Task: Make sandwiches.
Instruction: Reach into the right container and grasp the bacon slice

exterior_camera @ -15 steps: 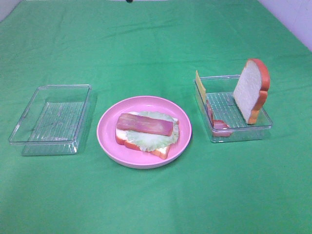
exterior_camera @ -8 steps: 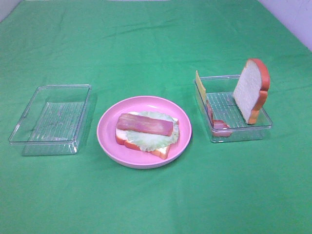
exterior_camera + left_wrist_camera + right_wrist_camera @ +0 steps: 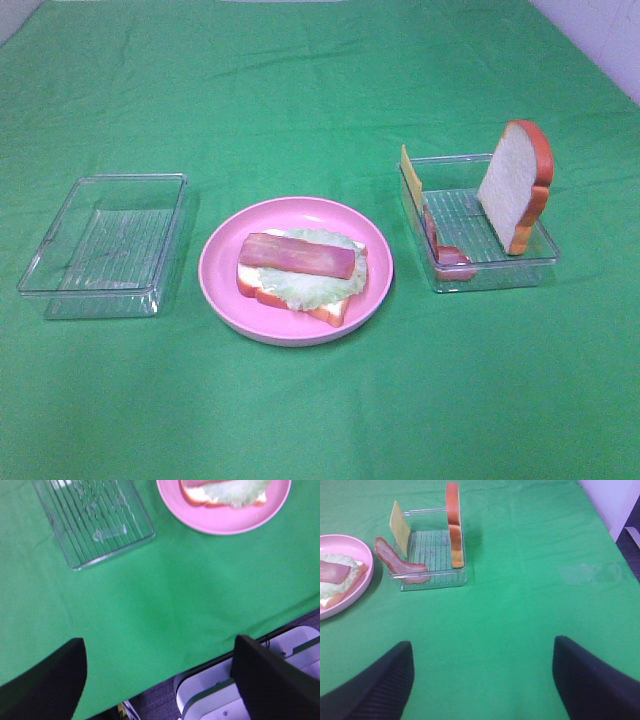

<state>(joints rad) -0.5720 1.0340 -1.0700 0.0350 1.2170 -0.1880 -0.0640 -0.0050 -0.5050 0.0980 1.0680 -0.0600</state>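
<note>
On the pink plate (image 3: 215,265) lies a partly stacked sandwich (image 3: 300,275): a bread slice, pale lettuce and one bacon strip (image 3: 297,255) on top. A second bread slice (image 3: 512,185) stands upright in the clear tray (image 3: 480,270) on the right, together with a yellow cheese slice (image 3: 411,175) and a curled bacon strip (image 3: 445,252). Neither gripper shows in the exterior high view. My left gripper (image 3: 160,645) is open over the cloth near the table's front edge. My right gripper (image 3: 482,647) is open and holds nothing, well short of the tray (image 3: 435,577).
An empty clear tray (image 3: 105,245) sits left of the plate. Green cloth covers the whole table. The left wrist view shows the table's front edge and the white robot base (image 3: 240,690) beneath it. A pale wall (image 3: 610,40) borders the far right.
A small dark spot at the top edge of the exterior high view has gone from sight. The food and both trays have not moved.
</note>
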